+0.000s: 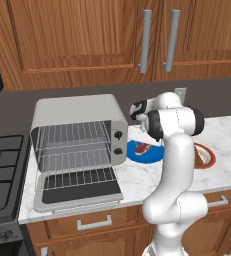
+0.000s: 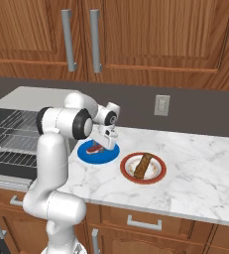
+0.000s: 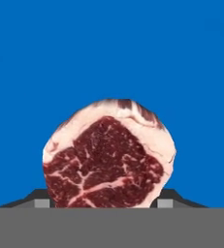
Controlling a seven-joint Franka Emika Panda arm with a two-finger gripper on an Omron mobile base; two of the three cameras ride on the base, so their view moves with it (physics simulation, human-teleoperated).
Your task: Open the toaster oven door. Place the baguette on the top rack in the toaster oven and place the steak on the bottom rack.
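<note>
Between the pincer (image 3: 103,206) tips the steak (image 3: 108,157) is sitting on its blue plate (image 3: 108,48), and you are seeing the jaws open at its two sides, not gripping it, low over the plate so the flat slab can be pinched edgewise. Beside the pincer, the toaster oven (image 1: 77,145) is standing with its door (image 1: 79,192) dropped flat on the bench (image 2: 195,173), both racks bare. On the pincer's other side the baguette (image 2: 143,165) is waiting on a red-rimmed plate (image 2: 155,176), leaving open bench between.

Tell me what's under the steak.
The steak lies on a blue plate, flanked by the gripper fingers. The plate part beneath the meat is covered.
</note>
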